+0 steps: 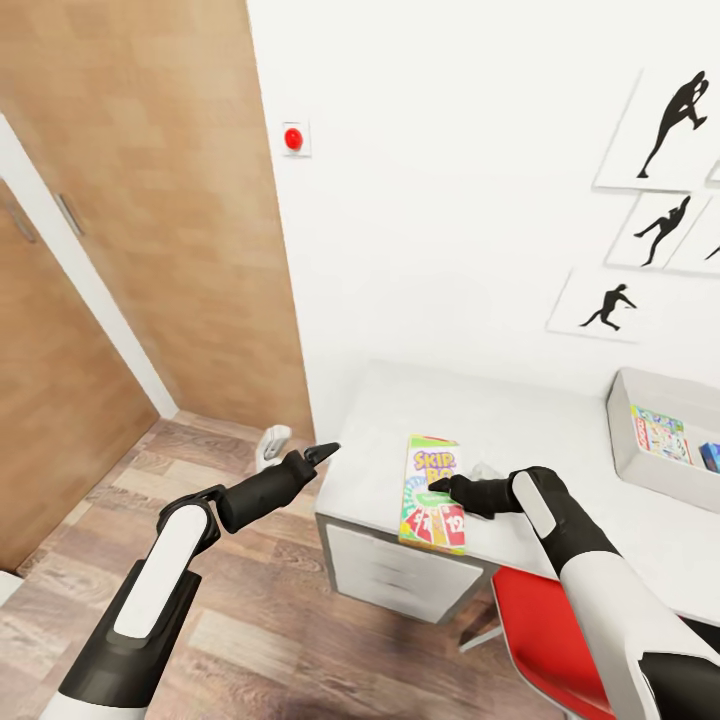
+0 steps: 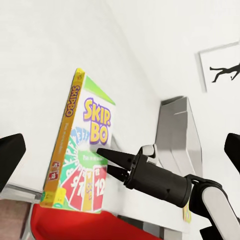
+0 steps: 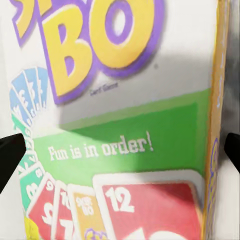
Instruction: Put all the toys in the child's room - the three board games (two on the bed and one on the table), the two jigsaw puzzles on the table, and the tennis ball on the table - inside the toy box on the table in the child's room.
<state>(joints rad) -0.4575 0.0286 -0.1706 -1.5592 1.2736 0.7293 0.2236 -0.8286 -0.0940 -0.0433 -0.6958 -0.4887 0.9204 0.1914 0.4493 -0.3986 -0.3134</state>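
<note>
SKIP-BO box: the flat green-yellow-red cardboard SKIP-BO board game (image 1: 434, 493) is lying face up near the front edge of the L-shaped light grey-topped table (image 1: 520, 425), probably laid there as a halfway stop before the bin.

Right gripper: the black right gripper (image 1: 440, 486) is held low over the game's lower half, fingers spread wide. In the right wrist view the dark tips are seen at either side of the lid with nothing pinched, so it looks lined up for a grab across the box's width.

Left gripper: the black left gripper (image 1: 325, 452) is parked off the table's end, above the wood floor. Its fingers are spread and empty in the left wrist view, likely just kept out of the way.

Toy box: the pale grey rectangular plastic toy box (image 1: 640, 458) is set at the table's far right, well apart from the game. It's cut off by the frame edge. Something colourful and something blue are seen inside, too small to be named.

Hard to tell: whether the right fingers are actually touching the lid can't be made out.
</note>
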